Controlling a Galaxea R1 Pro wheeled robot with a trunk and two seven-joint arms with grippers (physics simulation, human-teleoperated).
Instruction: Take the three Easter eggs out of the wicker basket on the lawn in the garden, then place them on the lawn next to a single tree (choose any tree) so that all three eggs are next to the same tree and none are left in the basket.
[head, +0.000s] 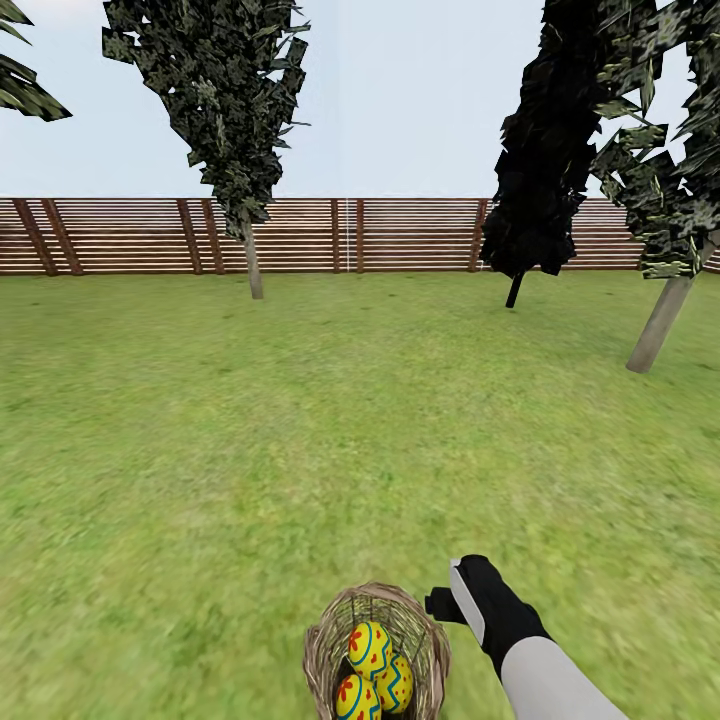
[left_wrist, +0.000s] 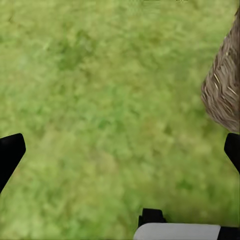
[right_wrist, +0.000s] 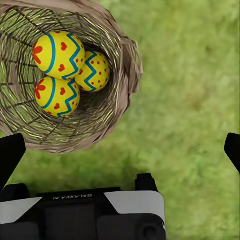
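- Wicker, brown and open-woven, makes up the wicker basket, which sits on the lawn at the near edge of the head view, with all three Easter eggs still piled inside it.
- From the right wrist view the eggs lie close together at the bottom, touching one another, their long axes tilted in much the same direction; none is out yet.
- The right gripper hovers just beside the basket's rim on its right side, above the grass and not over the opening. The eggs lie to its left and lower down, so the coming reach seems to call for a short shift leftward and then a descent into the basket.
- Its fingertips stand wide apart at the two sides of the wrist view; the claw is spread and holds nothing, touching neither basket nor egg.
- The left gripper is likewise spread wide over bare grass, empty, with the basket's outer wall off to one side.
- The right arm looks the nearer one to the eggs.
- A tree with a pale thick trunk stands well away at the right, before the fence.
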